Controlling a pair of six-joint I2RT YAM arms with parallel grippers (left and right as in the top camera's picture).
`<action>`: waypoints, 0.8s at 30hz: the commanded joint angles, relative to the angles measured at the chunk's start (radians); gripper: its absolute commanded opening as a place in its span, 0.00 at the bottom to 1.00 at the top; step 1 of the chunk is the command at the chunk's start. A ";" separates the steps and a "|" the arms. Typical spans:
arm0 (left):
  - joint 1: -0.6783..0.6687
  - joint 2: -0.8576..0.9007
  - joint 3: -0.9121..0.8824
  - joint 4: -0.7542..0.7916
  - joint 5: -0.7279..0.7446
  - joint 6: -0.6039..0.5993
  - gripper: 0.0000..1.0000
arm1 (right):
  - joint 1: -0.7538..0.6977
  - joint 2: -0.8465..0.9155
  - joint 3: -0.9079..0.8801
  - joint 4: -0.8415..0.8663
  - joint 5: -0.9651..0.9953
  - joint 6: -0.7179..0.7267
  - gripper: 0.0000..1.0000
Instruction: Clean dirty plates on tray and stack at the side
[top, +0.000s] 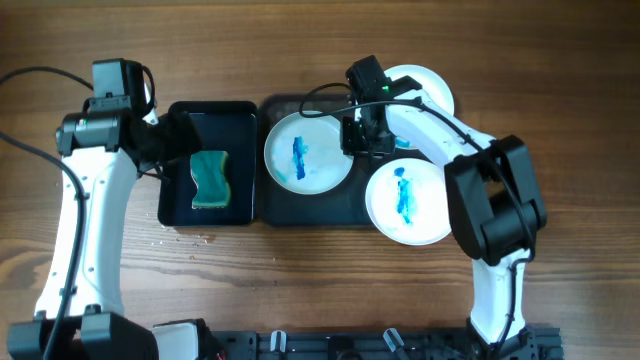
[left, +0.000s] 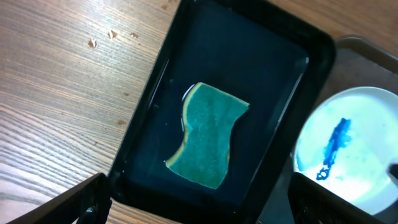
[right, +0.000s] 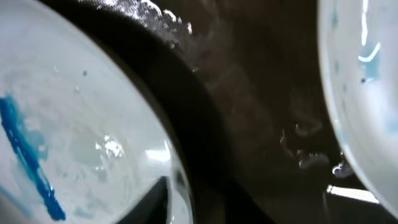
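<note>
**Right arm at smeared plate, grip unclear**

Your right gripper sits at the right rim of the blue-streaked plate on the large black tray. Its wrist camera is very close and blurred, and the fingers are cut off at the bottom edge, so you cannot tell whether they are closed on the rim. Your left gripper hangs with fingers spread wide above the green sponge, which lies flat in the small black tray alongside. A second streaked plate overlaps the large tray's right edge. A white plate at the back is half hidden by your right arm, and what may be another plate lies under it.
</note>
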 joint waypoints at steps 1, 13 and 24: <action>0.008 0.042 0.018 -0.003 -0.016 -0.016 0.89 | 0.000 0.045 0.019 0.006 0.020 -0.002 0.10; 0.008 0.188 -0.061 0.083 0.088 0.100 0.65 | 0.000 0.045 0.018 0.006 0.020 0.026 0.04; -0.026 0.344 -0.085 0.098 0.127 0.289 0.64 | 0.000 0.045 0.018 0.006 0.019 0.025 0.04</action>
